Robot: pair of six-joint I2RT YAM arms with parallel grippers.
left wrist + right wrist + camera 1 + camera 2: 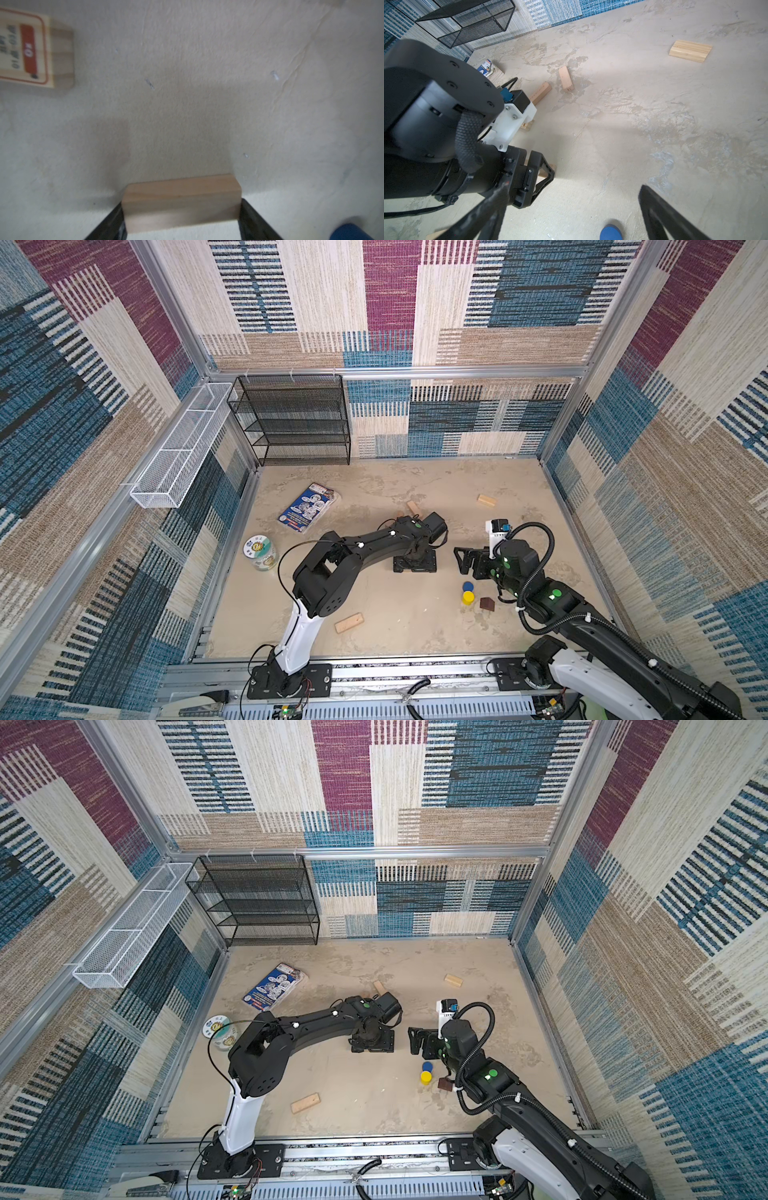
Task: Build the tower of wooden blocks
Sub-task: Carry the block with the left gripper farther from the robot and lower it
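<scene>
between the left jaws: a plain wood bar (181,199) lies crosswise, straight under the left end effector (181,204), and seems to rest on the desk (207,83); in both top views the wrist hides it.
bar's long axis: appears to run from one jaw to the other, so the jaws meet its two ends, not its long sides.
left end effector: jaws stand right against both ends with no gap showing; whether they already pinch the bar i cannot tell.
right end effector (571,191): spread wide, nothing between its jaws, just beside the left one.
nearer arm: left for this bar; right for the blue disc (468,586), yellow cylinder (468,597) and dark-brown house piece (487,604), clustered by its wrist.
other blocks: printed bar (31,49) near the plain one; stamped bar (566,80) and slanted bar (540,93) beyond the left wrist; front bar (349,622) near the left arm; wide pale block (487,500) well apart at the back.
tower: not begun, by my reading; no piece rests on another.
containers: black mesh shelf (291,418) and white wire basket (183,448) show nothing inside; the jar (261,552) hides its contents.
coming move, likely: a release of the bar.
</scene>
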